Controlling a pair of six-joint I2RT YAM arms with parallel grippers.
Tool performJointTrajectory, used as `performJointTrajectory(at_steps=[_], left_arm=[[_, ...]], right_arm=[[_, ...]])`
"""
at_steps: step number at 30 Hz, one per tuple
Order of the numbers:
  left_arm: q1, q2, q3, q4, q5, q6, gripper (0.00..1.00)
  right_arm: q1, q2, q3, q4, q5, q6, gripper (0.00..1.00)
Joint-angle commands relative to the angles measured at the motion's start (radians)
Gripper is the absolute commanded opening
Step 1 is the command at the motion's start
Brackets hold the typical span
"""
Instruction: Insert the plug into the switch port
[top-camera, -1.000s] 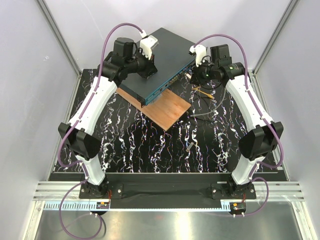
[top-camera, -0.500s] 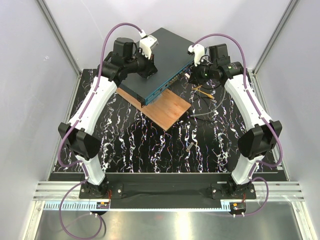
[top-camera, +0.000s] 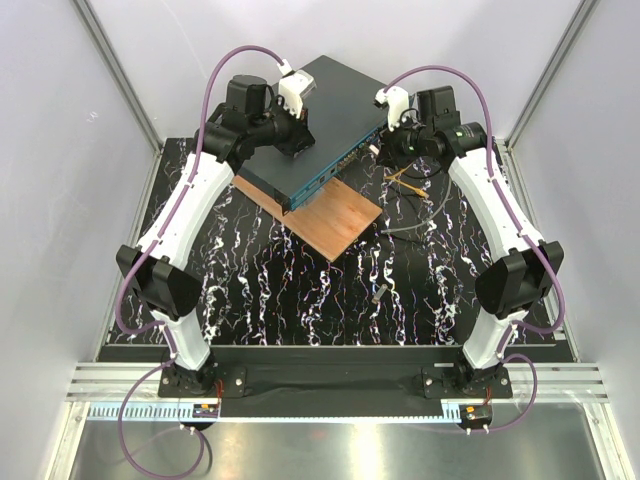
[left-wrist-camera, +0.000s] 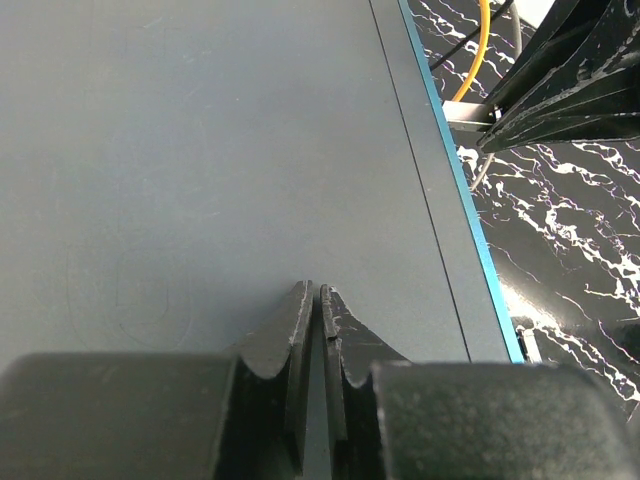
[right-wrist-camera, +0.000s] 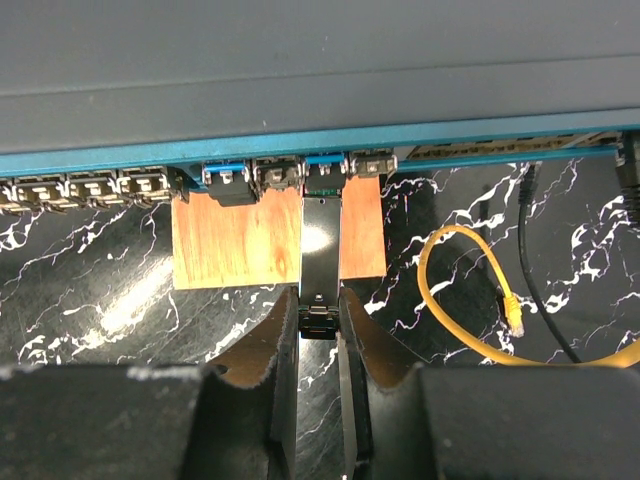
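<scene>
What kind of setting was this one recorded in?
Probably a lab robot cell: plain white walls on aluminium framing, a black marbled mat, and a network switch as the test piece.

No legible text or markings

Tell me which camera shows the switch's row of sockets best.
Right wrist view: it faces the front of the switch, so the sockets show one by one. The top external view shrinks them to specks on a thin teal strip. The left wrist view shows only the switch's top and teal edge.
</scene>
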Motion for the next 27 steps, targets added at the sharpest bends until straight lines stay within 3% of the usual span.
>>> performJointTrajectory(at_steps=[1, 27], left_arm=[[0.008, -0.003, -0.011, 0.035, 0.017, -0.01, 0.12], [0.017, -0.004, -0.022, 0.041, 0.028, -0.033, 0.12]], right_arm=[[0.015, 0.008, 0.057, 0.016, -0.009, 0.001, 0.0], [0.031, 0.04, 0.112, -0.053, -0.096, -0.056, 0.0]])
